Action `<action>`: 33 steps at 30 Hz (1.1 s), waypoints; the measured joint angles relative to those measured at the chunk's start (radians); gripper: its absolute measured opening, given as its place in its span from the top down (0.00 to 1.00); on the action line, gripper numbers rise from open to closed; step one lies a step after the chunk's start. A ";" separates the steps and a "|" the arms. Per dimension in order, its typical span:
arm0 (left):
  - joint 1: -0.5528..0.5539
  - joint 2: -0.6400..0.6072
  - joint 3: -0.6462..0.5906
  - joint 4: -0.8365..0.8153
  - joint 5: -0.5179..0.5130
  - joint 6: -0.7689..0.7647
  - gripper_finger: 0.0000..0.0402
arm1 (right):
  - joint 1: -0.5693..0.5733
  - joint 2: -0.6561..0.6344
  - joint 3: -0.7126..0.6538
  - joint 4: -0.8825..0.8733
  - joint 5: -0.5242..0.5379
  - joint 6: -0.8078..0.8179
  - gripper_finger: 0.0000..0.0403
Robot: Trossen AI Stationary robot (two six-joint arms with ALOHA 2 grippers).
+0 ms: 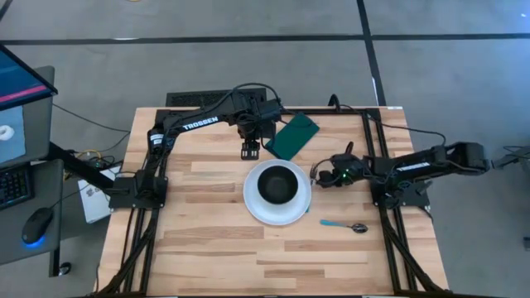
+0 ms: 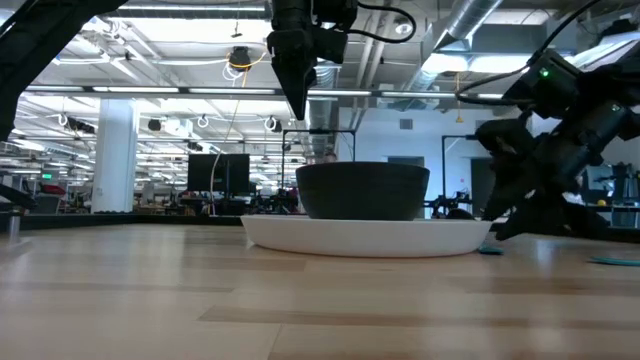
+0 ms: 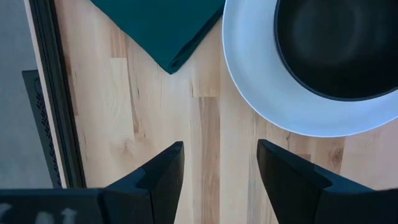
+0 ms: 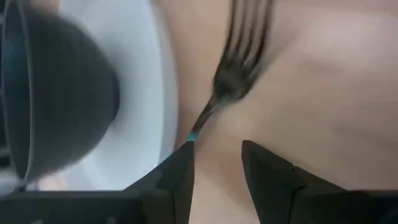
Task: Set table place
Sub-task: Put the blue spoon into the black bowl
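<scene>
A white plate (image 1: 277, 213) with a dark bowl (image 1: 280, 184) in it sits mid-table (image 1: 207, 248). A folded dark green napkin (image 1: 291, 136) lies flat beyond it. A fork (image 4: 239, 56) with a teal handle lies on the wood right of the plate, tines away from my right gripper (image 4: 216, 163). That gripper is open and low over the table (image 1: 317, 175), and the handle's end (image 4: 191, 137) runs behind one fingertip. My left gripper (image 3: 219, 163) is open and empty, pointing down, high above the wood left of the napkin.
A spoon (image 1: 345, 225) with a teal handle lies on the table's near right, beside the plate. Black framing runs along the table's left and right sides. A desk with a monitor, keyboard and mouse stands off the table's left edge.
</scene>
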 joint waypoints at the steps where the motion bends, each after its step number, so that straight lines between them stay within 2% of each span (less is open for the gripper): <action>1: 0.000 0.000 0.000 0.000 0.000 0.000 0.52 | -0.016 -0.016 0.001 -0.035 0.014 -0.010 0.62; 4: 0.000 0.000 0.000 0.000 0.000 0.000 0.52 | -0.065 -0.046 0.002 -0.107 0.035 -0.043 0.64; 9: 0.000 0.000 0.000 0.000 0.000 0.000 0.52 | -0.117 -0.044 0.003 -0.038 0.036 -0.113 0.67; 17: 0.000 0.000 0.000 0.000 0.000 0.000 0.52 | -0.211 -0.044 0.003 -0.066 0.045 -0.168 0.66; 33: 0.000 0.000 0.000 0.000 0.000 0.000 0.52 | -0.221 -0.044 0.004 -0.006 0.051 -0.195 0.67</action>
